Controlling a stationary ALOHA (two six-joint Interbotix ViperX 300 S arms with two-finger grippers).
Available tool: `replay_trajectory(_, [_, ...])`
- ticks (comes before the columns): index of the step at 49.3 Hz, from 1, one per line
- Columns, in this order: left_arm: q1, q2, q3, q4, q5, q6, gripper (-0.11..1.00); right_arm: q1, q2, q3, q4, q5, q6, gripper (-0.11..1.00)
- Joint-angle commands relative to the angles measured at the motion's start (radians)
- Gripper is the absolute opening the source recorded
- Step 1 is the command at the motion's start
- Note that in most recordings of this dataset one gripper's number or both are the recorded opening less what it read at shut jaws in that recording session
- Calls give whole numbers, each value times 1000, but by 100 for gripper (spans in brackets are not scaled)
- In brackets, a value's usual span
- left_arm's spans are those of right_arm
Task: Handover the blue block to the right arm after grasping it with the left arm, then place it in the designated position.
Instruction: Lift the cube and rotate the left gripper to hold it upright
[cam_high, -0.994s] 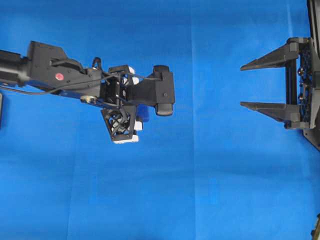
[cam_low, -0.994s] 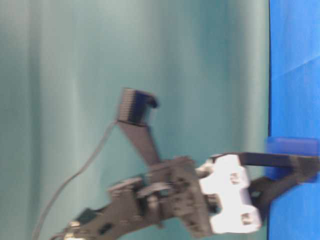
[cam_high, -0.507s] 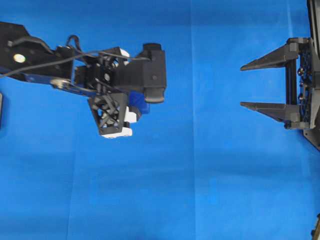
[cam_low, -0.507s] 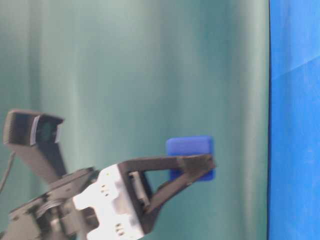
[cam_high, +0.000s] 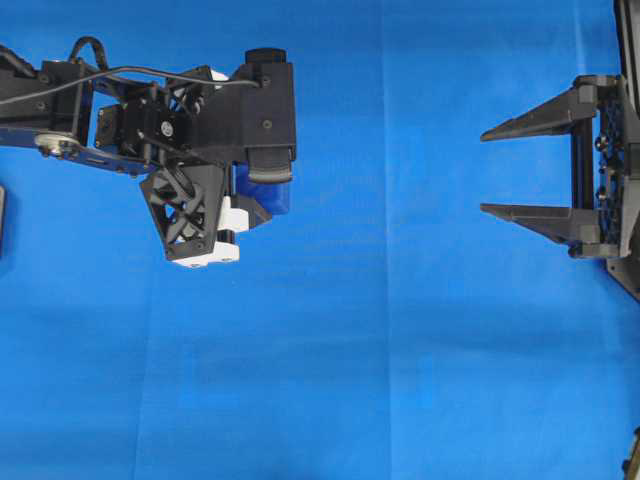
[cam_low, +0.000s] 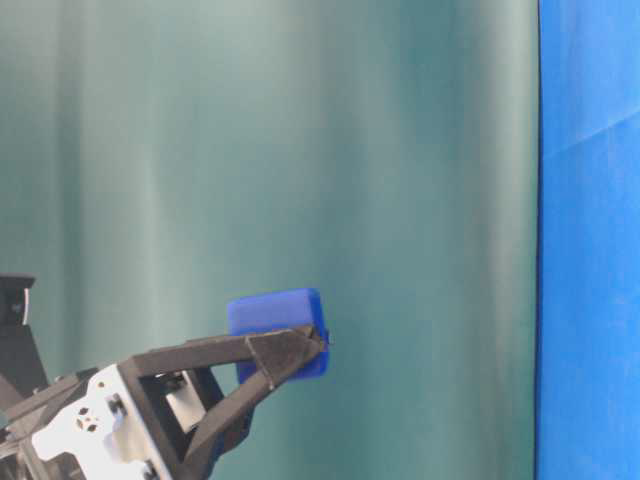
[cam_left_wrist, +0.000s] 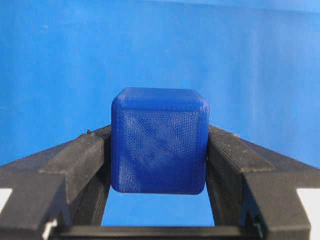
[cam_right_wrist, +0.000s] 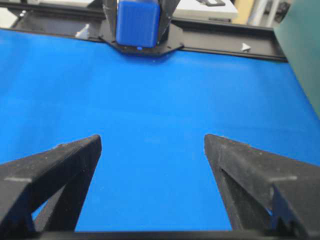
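The blue block (cam_left_wrist: 159, 147) is clamped between the two black fingers of my left gripper (cam_left_wrist: 159, 136), held in the air above the cloth. In the overhead view the block (cam_high: 272, 195) peeks out under the left arm's wrist camera, at the left gripper (cam_high: 262, 202). The table-level view shows the block (cam_low: 275, 330) at the fingertips (cam_low: 300, 348), well away from the cloth. My right gripper (cam_high: 483, 172) is open and empty at the right edge, jaws pointing left. Its wrist view shows the spread fingers (cam_right_wrist: 75, 155) and the block (cam_right_wrist: 137, 22) far ahead.
A blue cloth (cam_high: 400, 350) covers the table. A teal backdrop (cam_low: 300, 150) fills the table-level view. A black frame (cam_right_wrist: 225, 42) runs along the far table edge in the right wrist view.
My left gripper has lifted the blue block off the cloth and moved left and up in the overhead view. The right arm has not moved.
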Motion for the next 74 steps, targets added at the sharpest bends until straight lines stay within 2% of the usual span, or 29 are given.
replay_trajectory(1, [-3,-75,-23,2,-3,0,46,0,3,-29,2,-5,2,99])
replay_trajectory(52, [-3,-78,-12,3,-17,-3,46,-2,2,-29,2,-2,2,99])
replay_trajectory(63, [-3,-124,46,2,-156,-3,46,0,3,-29,2,-2,2,99])
replay_trajectory(74, [-3,-202,186,3,-433,-3,46,-2,2,-29,3,-2,0,99])
